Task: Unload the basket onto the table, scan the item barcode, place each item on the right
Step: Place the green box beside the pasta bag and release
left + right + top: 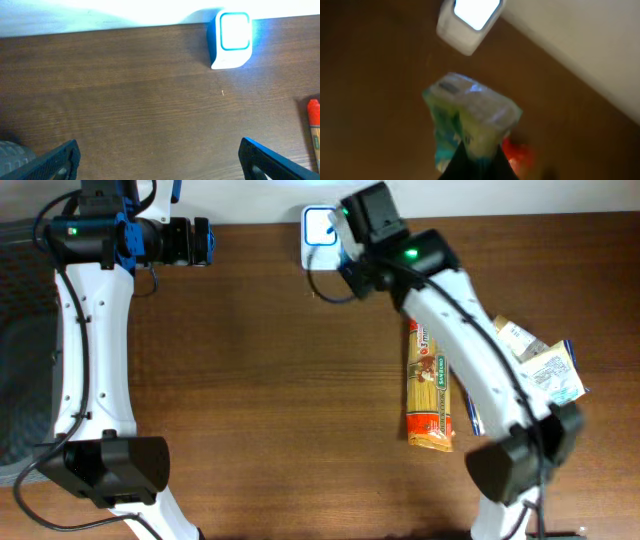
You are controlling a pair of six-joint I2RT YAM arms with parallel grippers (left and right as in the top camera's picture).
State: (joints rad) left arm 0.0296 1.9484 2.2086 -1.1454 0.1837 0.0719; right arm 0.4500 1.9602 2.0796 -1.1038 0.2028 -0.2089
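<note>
While the right gripper (475, 152) clamps the green packet (470, 115), its long axis runs out from the jaws, free end toward the lit scanner (469, 22); left gripper (167, 162) jaws stand released.

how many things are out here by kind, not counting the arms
barcode scanner: 1
spaghetti pack: 1
green packet in the right pincer: 1
other packets at the right edge: 2 that can be told apart, the beige packet and the blue-edged packet
total: 5
</note>
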